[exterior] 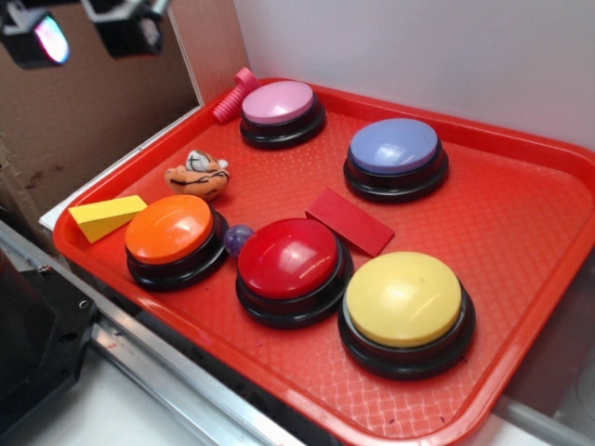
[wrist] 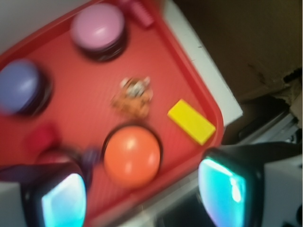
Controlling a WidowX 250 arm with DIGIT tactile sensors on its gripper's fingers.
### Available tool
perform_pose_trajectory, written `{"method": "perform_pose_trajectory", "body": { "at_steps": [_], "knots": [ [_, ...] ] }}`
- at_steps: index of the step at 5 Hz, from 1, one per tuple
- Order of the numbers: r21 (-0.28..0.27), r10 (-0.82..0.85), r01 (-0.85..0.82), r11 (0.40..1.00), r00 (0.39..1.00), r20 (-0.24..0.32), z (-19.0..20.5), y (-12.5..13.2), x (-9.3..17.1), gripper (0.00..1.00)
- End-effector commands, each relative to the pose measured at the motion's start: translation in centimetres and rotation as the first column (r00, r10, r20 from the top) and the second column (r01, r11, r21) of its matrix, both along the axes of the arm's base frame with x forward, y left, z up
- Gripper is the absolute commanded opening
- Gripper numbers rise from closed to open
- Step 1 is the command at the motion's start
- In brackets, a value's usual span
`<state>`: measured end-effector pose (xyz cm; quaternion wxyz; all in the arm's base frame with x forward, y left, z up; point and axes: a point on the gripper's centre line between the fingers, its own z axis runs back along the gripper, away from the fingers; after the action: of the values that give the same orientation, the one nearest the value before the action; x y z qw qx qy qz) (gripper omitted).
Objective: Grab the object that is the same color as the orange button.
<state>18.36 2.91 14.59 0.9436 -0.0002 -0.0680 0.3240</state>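
Note:
The object, a small orange plush tiger [exterior: 198, 175] with a white face and black stripes, lies on the red tray [exterior: 502, 214] near its left rim, just behind the orange button [exterior: 171, 229]. From the wrist view the tiger [wrist: 133, 96] sits above the orange button [wrist: 132, 155], blurred. My gripper [exterior: 88, 28] hangs high at the top left, well above and to the left of the tray. It is open [wrist: 142, 196], its two pads wide apart with nothing between them.
On the tray also stand a pink button [exterior: 280, 104], a blue button [exterior: 395, 149], a red button [exterior: 289, 259] and a yellow button [exterior: 403, 301]. A yellow wedge [exterior: 105, 217], a purple ball [exterior: 238, 240], a red flat block [exterior: 350, 221] and a pink screw [exterior: 234, 94] lie among them.

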Motion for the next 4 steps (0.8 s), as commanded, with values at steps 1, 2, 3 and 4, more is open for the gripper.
{"method": "perform_pose_trajectory", "body": {
  "at_steps": [1, 2, 3, 4],
  "knots": [
    [0.021, 0.087, -0.090, 0.996, 0.990, 0.111, -4.7, 1.5, 3.2, 1.00],
    [0.010, 0.149, -0.151, 0.988, 0.983, 0.111, -7.5, 1.3, 4.1, 1.00],
    [0.004, 0.160, -0.161, 0.987, 0.983, 0.096, -9.5, 1.1, 4.8, 1.00],
    [-0.003, 0.145, -0.145, 0.989, 0.988, 0.061, -11.1, 1.0, 5.6, 1.00]
  ]
}}
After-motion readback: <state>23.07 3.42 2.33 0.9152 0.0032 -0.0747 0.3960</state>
